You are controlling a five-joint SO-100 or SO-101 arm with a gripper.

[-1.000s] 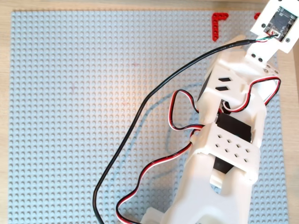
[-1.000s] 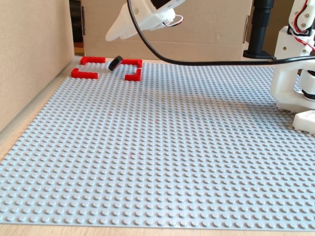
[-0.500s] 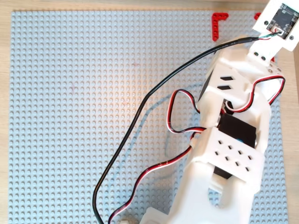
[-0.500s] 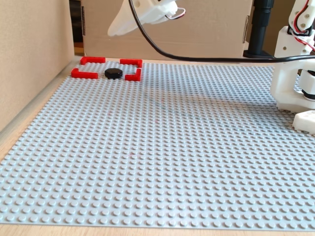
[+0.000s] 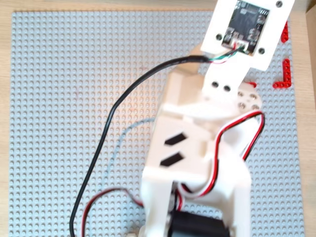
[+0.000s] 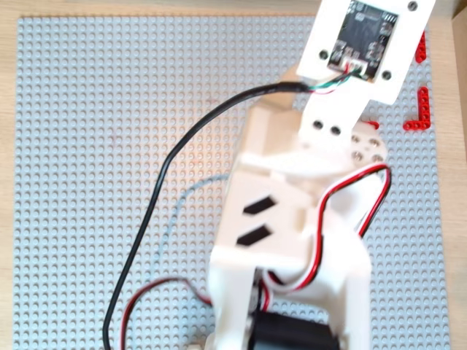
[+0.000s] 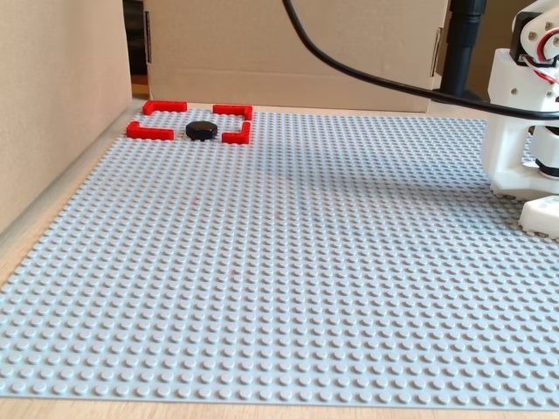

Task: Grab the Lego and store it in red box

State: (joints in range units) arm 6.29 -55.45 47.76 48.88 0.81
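Note:
The Lego (image 7: 202, 130), a small black piece, lies flat on the grey studded baseplate (image 7: 306, 244) in the fixed view. It sits inside the red box (image 7: 148, 131), between the near-left and near-right corner pieces. In both overhead views the arm's wrist plate (image 5: 247, 27) (image 6: 365, 40) with its circuit board covers the gripper's fingers and the Lego. Only two red corner pieces (image 5: 282, 74) (image 6: 417, 109) show beside the plate. The gripper is out of the fixed view.
Cardboard walls stand along the left (image 7: 52, 87) and the back (image 7: 349, 52) of the baseplate. The white arm base (image 7: 524, 140) stands at the right edge. A black cable (image 7: 393, 83) hangs across the upper part of the fixed view.
The Lego dropped tilted from the gripper above the red box and came to rest flat inside it. The gripper then rose out of the top of the fixed view.

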